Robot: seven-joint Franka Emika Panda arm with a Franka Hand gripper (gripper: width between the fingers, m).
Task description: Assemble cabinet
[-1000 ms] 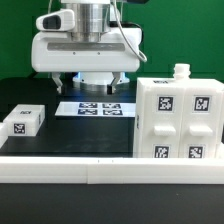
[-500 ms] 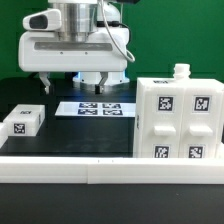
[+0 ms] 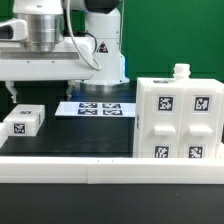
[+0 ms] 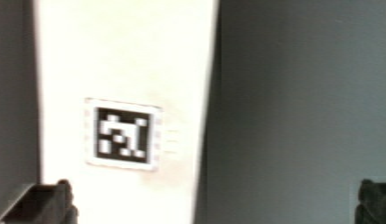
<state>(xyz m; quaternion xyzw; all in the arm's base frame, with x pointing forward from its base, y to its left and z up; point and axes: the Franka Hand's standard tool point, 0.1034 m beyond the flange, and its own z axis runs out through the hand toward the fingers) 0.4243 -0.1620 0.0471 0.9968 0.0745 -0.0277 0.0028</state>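
Cabinet assembly: appearing early, parts lying unjoined.
Hand [image 4: 211,199] is hovering, fingers apart and empty, over a tagged white part [image 4: 128,100]; cabinet body [image 3: 180,118] is standing at 3 o'clock on the desk [image 3: 70,136].

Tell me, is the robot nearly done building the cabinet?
Not yet. Done, it seems: the big white cabinet body stands upright on the exterior view's right. In hand: nothing, the pincer is open above the small white part. Left: that part lies loose, apart from the body, not yet picked up or fitted.
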